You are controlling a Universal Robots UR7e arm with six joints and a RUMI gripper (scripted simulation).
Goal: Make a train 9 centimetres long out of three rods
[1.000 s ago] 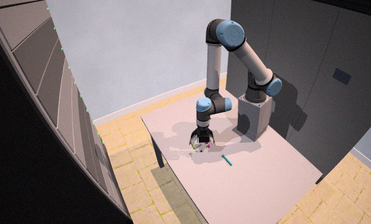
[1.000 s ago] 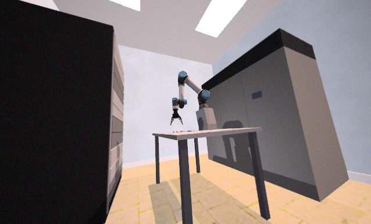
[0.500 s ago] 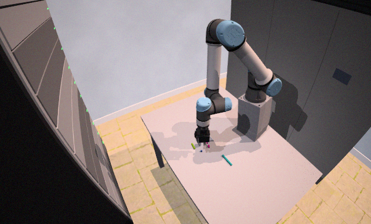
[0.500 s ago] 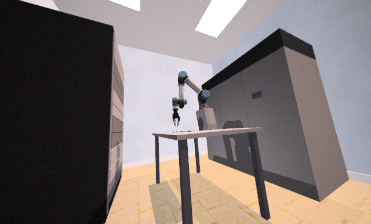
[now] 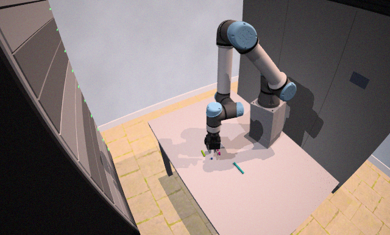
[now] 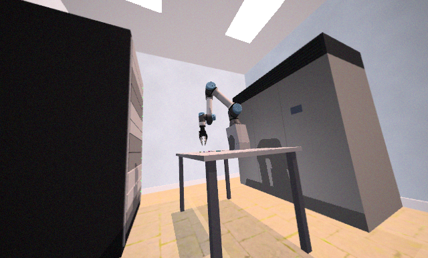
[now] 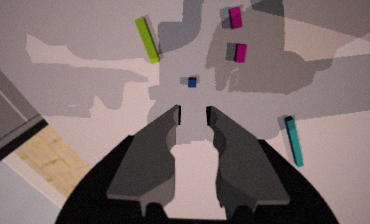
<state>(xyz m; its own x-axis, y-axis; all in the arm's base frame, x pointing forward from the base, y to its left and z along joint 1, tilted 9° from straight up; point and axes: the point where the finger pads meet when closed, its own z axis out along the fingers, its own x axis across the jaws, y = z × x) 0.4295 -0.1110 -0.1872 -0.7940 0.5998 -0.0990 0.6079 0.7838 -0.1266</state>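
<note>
Wrist view, largest first: table carries all five rods, each lying flat. Tool hangs above it with fingers drawn nearly together and nothing between them (bare table shows through the gap). Turquoise rod right of the tool, long axis nearly up-down in frame, slight lean. Lime rod upper left, also steep, top end tipped left. Two magenta rods, one at the top and one just below it, apart, both upright in frame. Blue rod sits ahead of the fingertips.
</note>
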